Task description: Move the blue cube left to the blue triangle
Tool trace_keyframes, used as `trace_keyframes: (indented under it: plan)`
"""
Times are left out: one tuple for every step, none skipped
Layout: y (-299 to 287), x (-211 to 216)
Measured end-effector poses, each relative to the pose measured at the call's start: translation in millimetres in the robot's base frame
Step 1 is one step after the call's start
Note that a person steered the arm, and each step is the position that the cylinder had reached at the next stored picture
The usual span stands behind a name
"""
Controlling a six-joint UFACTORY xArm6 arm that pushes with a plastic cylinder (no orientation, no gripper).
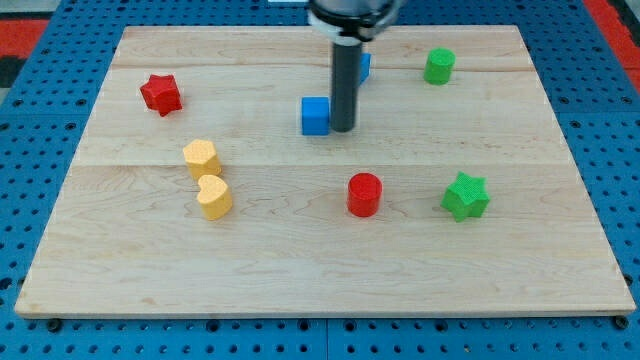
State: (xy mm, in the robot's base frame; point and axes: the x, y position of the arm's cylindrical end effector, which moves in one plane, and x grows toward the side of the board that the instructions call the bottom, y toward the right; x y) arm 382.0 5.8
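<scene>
The blue cube [315, 116] sits on the wooden board a little above the middle. My tip [342, 129] stands right beside the cube, on its right side, touching or nearly touching it. The rod rises from there to the view's top. A second blue block, likely the blue triangle [365, 66], shows as a small sliver just right of the rod, above and right of the cube; most of it is hidden behind the rod.
A red star [160, 94] lies at the upper left. A yellow hexagon-like block [201, 158] and a yellow heart [213, 197] sit at the left. A red cylinder [365, 194], a green star [465, 196] and a green cylinder [439, 66] lie to the right.
</scene>
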Motion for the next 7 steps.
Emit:
trace_keyframes:
  plan:
    - [-29.7, 2.2]
    - [-12.2, 26.9]
    - [-14.5, 27.9]
    - [-45.0, 22.7]
    - [-68.7, 21.6]
    - [-45.3, 1.9]
    - [-39.9, -12.2]
